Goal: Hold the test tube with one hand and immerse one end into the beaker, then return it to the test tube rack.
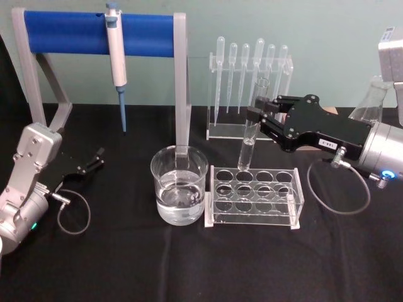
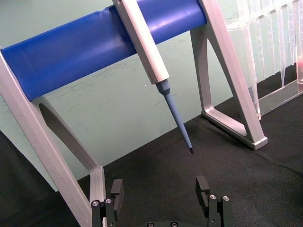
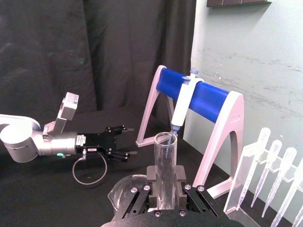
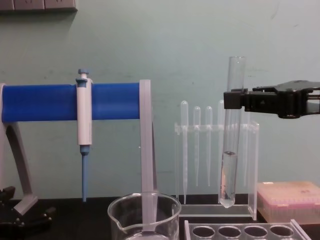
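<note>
My right claw reaches in level from the right, clamped on the upper part of the test tube. The tube hangs upright, a little liquid in its bottom, just above the back row of the rack, near the beaker. My left claw sits low at the left, spread and empty.

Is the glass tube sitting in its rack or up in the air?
Up in the air: the right claw grips the test tube, its bottom above the rack.
</note>
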Tool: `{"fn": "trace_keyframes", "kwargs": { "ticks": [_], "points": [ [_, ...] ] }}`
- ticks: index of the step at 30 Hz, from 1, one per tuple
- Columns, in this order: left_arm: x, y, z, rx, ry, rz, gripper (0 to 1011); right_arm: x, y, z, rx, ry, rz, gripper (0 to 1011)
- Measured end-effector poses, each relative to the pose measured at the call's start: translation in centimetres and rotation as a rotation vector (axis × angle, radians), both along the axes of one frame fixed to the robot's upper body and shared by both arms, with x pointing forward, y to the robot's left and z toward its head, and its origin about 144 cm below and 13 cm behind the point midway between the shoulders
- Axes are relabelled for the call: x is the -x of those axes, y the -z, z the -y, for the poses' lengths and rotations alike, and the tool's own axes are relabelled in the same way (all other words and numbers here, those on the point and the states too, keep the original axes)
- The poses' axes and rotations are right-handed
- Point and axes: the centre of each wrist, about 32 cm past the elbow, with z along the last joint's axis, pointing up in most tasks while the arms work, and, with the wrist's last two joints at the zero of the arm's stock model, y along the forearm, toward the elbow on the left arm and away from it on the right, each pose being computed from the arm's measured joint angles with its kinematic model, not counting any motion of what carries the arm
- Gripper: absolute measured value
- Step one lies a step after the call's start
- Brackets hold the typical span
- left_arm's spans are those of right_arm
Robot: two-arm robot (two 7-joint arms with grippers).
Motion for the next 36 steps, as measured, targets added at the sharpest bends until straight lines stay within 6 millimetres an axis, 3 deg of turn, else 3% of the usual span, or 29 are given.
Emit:
{"fn": "trace_keyframes", "kwargs": {
  "ticks": [36],
  "points": [
    [0.00,0.00,0.00,0.000,0.000,0.000,1000,-0.03,-0.02,-0.05,0.001,-0.001,-0.001,222]
  ]
}}
